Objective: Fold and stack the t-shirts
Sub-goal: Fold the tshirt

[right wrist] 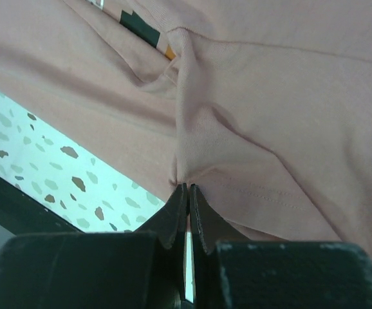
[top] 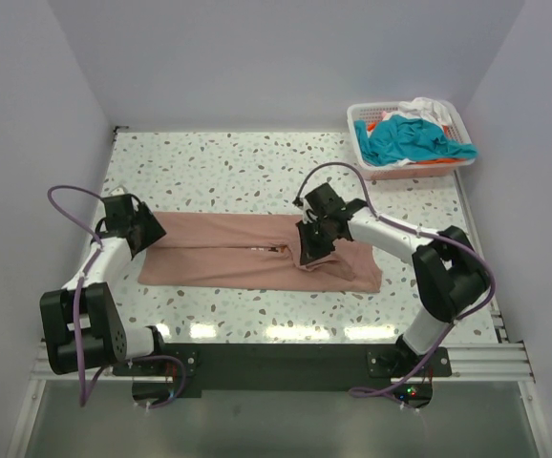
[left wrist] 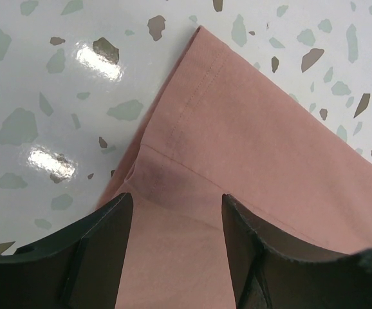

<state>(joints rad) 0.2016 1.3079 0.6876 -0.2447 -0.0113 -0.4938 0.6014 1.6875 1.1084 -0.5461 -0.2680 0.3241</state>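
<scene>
The salmon-pink t-shirt [top: 228, 253] lies folded into a long strip across the middle of the table. My left gripper [top: 147, 232] is open over its left end; in the left wrist view [left wrist: 176, 206] the fingers straddle pink cloth [left wrist: 250, 129] near a hemmed corner. My right gripper [top: 312, 253] is shut on a pinch of the shirt's hemmed edge [right wrist: 237, 187] at the strip's middle, and the cloth puckers up from the jaws [right wrist: 188, 188]. Teal, white and orange shirts [top: 412, 138] lie heaped in the basket.
The white lattice basket [top: 367, 129] stands at the back right corner. The speckled table [top: 238, 162] shows behind and in front of the shirt. Grey walls close in the left, back and right sides.
</scene>
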